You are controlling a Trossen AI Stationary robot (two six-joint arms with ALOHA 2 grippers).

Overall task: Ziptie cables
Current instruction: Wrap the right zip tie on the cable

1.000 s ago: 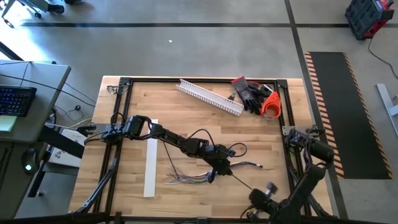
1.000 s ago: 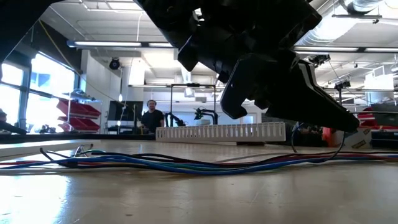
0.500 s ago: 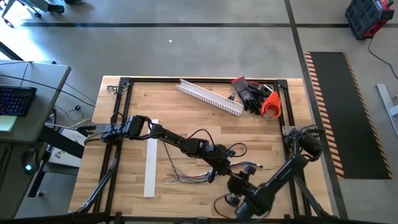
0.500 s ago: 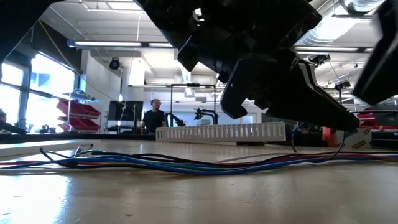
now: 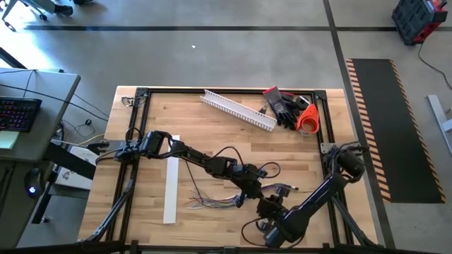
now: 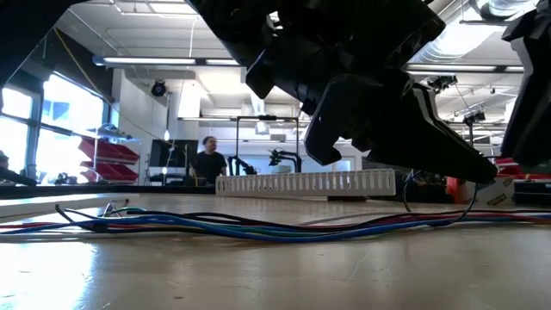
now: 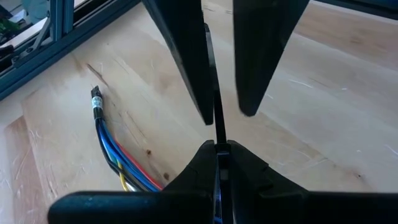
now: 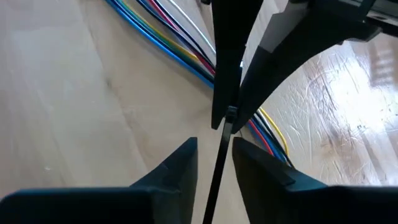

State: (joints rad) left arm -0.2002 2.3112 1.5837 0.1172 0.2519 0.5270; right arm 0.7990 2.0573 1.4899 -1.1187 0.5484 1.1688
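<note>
The cables (image 5: 215, 202) lie loose on the wooden table near its front middle; they also show in the low view (image 6: 215, 226) and both wrist views (image 7: 118, 158) (image 8: 168, 31). My left gripper (image 5: 251, 192) hovers over them, shut on a thin black zip tie (image 7: 217, 118). My right gripper (image 5: 272, 205) stands close by at the near right, open. Its two fingers (image 8: 184, 163) stand on either side of the zip tie's free length (image 8: 216, 165), with a gap on each side. My left gripper pinches the black zip tie (image 7: 217, 144) between its two fingertips, close to the strip's small head (image 8: 231, 112). The fingers slant down toward the table's near right, along the strip. The rest of the strip sticks out straight past the fingertips, between my right gripper's fingers.
A white slotted channel (image 5: 239, 111), dark gloves (image 5: 282, 106) and an orange tape roll (image 5: 307, 121) lie at the far right. A flat white strip (image 5: 171, 180) lies left of the cables. A person (image 6: 207, 164) stands in the room beyond the table.
My right arm has swung from the table's near right corner toward the left, bringing its gripper up to my left gripper and the zip tie. My left gripper, the zip tie and the cables have kept still.
</note>
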